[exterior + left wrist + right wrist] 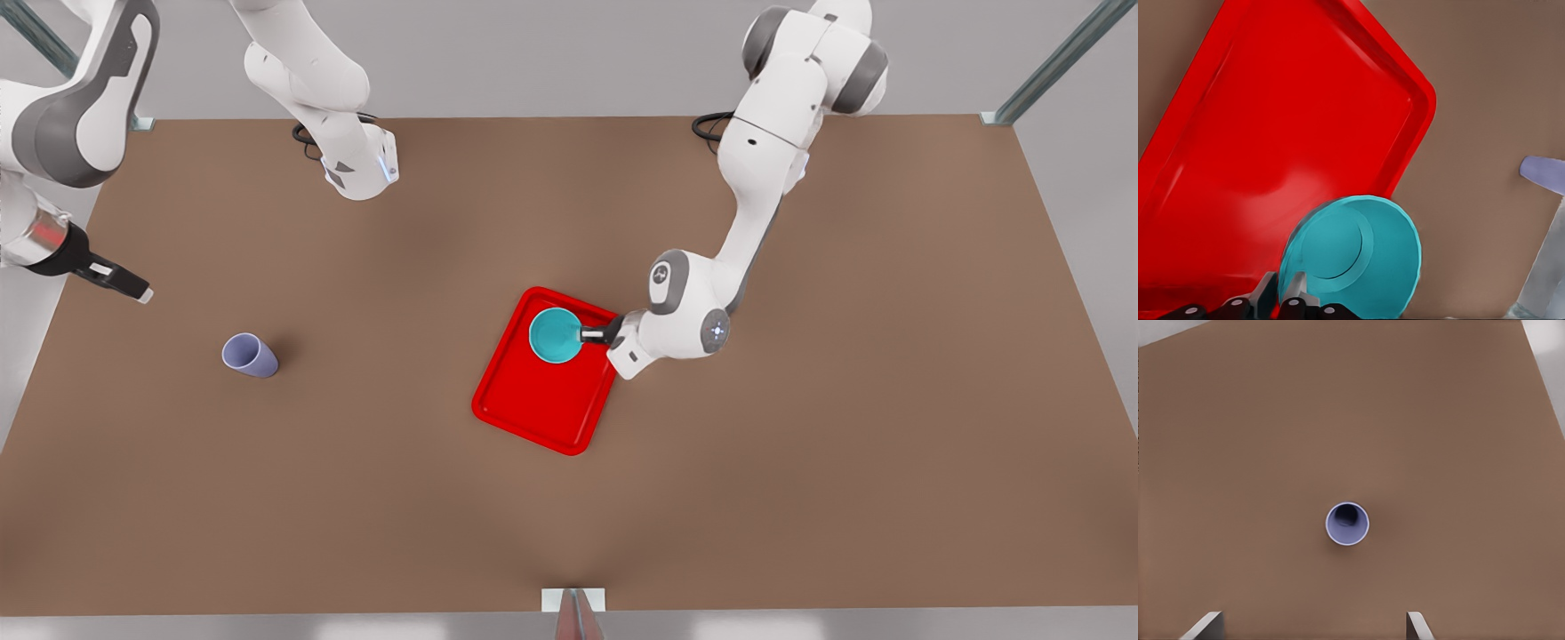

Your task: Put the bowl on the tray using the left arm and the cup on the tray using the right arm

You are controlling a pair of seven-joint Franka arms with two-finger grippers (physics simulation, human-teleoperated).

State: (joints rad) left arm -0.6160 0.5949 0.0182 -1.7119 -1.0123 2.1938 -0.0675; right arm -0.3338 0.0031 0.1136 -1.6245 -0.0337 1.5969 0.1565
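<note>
The left gripper [589,335] is clamped on the rim of the teal bowl [556,335], one finger inside the rim and one outside, as the left wrist view shows. The bowl sits over the far corner of the red tray [533,400] (whether its base touches the tray floor or hangs just above it I cannot tell), and it is empty, its smooth inner bottom bare. The rest of the tray carries nothing.

The right gripper [133,291] waits high above the brown table [800,444], its fingers [1205,625] spread well apart. The lavender cup [250,356] stands upright on the table below and ahead of that gripper, well apart from the tray, its open mouth showing an empty inside in the right wrist view.
</note>
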